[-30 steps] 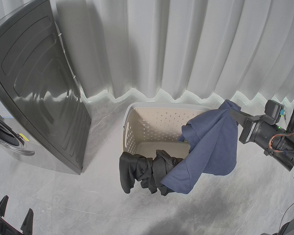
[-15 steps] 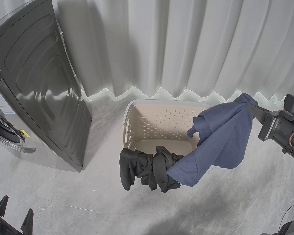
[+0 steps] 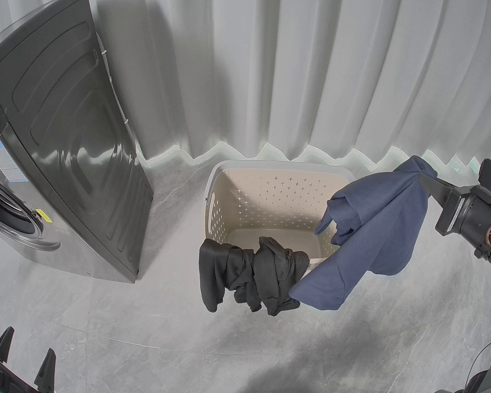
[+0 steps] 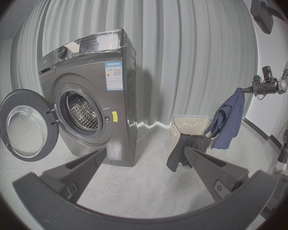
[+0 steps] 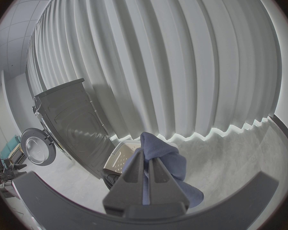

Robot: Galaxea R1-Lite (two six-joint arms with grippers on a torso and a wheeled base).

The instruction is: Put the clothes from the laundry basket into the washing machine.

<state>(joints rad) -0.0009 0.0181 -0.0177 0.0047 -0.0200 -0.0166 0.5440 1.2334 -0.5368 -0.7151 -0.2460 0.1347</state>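
The laundry basket [image 3: 219, 192] sits on the grey floor [image 3: 147, 312], with its back side close to the long white curtain [image 3: 311, 55]. The right gripper [image 3: 428, 184] is up in the air, past the right side of the basket and higher than its rim. Its two fingers are pinched tight on the top of a blue shirt [image 3: 382, 230]. The shirt hangs down from the fingers in loose folds. It covers the right wall of the basket, and its low corner hangs by the basket's front right corner. There it comes right up beside the black clothes [image 3: 245, 274], but it is hard to tell if the two touch. The black clothes are bunched up and laid over the front rim of the basket. One end droops down the outside of the basket's front, near its left corner. The washing machine [image 3: 65, 137] stands to the left of the basket, with a strip of floor between them. Its round door [image 4: 27, 125] is swung wide open on the side far from the basket. The left gripper [image 3: 29, 342] is up in the air, well to the left of the basket and nearer to the robot. Its two fingers are spread apart and hold nothing.
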